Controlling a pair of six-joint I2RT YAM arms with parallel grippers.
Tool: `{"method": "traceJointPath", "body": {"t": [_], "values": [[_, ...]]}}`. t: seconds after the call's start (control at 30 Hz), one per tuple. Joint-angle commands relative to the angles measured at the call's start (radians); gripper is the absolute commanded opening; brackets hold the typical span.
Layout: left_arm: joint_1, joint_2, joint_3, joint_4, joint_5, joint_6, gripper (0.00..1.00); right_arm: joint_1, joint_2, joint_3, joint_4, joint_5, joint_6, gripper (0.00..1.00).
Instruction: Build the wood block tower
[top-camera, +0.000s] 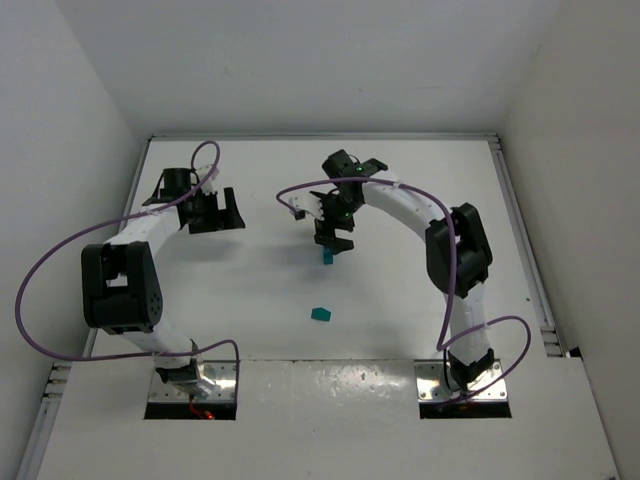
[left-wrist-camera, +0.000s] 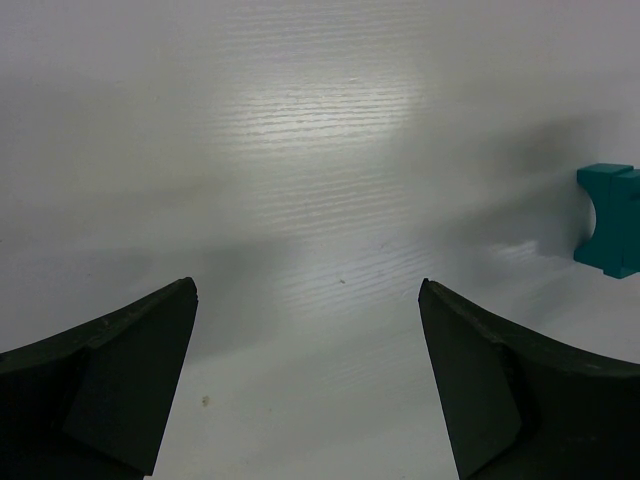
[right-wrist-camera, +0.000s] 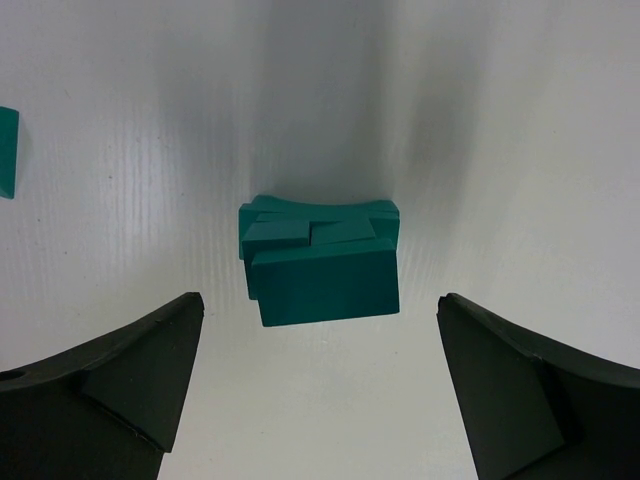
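Right end effector (right-wrist-camera: 320, 296) spread apart over tower (right-wrist-camera: 325, 270) at frame centre; recommend withdrawing vertically, without brushing stack.

Teal-green tower (right-wrist-camera: 322, 270), teal-green loose block (top-camera: 320, 314), white table (top-camera: 400, 300), black fingers (right-wrist-camera: 130, 390), purple cables (top-camera: 205, 143)

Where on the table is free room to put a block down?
Bare table lies between the left claw and the tower, and right of the loose block, before the right arm. Crowded: around the tower, under the open right claw.
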Motion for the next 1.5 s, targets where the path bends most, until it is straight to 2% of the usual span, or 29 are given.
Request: {"method": "traceJointPath", "body": {"t": [0.0,0.2,0.4,0.43,0.57,0.6,0.67,0.7,0.8,0.93,1.03,1.17,1.47], "values": [[0.013,0.002,0.037,0.025,0.016,-0.008,0.99,-0.005,-0.067,0.012,0.002,-0.035,0.006,1.0],[0.013,-0.007,0.037,0.034,0.029,0.001,0.99,-0.023,-0.113,0.007,-0.041,-0.051,-0.014,1.0],[0.0,-0.012,0.073,0.057,0.065,0.099,0.91,-0.126,-0.211,-0.016,-0.097,-0.118,0.049,1.0],[-0.01,-0.012,0.087,0.057,0.078,0.118,0.89,-0.184,-0.229,-0.02,-0.083,-0.126,0.091,1.0],[-0.049,0.071,0.195,0.057,0.141,0.197,0.76,-0.285,-0.279,-0.077,-0.061,-0.169,0.22,1.0],[-0.058,0.091,0.245,0.057,0.141,0.214,0.69,-0.311,-0.285,-0.107,-0.031,-0.17,0.278,1.0],[-0.09,0.157,0.3,0.036,0.156,0.242,0.63,-0.353,-0.314,-0.16,-0.006,-0.182,0.326,1.0],[-0.105,0.176,0.326,0.026,0.167,0.276,0.58,-0.362,-0.317,-0.198,0.039,-0.184,0.421,0.98],[-0.171,0.239,0.412,0.005,0.167,0.326,0.48,-0.408,-0.332,-0.229,0.098,-0.222,0.567,0.91],[-0.25,0.304,0.509,-0.023,0.158,0.404,0.36,-0.413,-0.348,-0.336,0.248,-0.25,0.82,0.77],[-0.302,0.348,0.551,-0.023,0.158,0.428,0.3,-0.413,-0.339,-0.364,0.303,-0.274,0.947,0.7],[-0.374,0.387,0.613,-0.041,0.17,0.451,0.25,-0.414,-0.303,-0.365,0.319,-0.284,1.007,0.7],[-0.454,0.45,0.647,-0.116,0.227,0.579,0.29,-0.457,-0.265,-0.349,0.367,-0.308,1.115,0.71]]}}
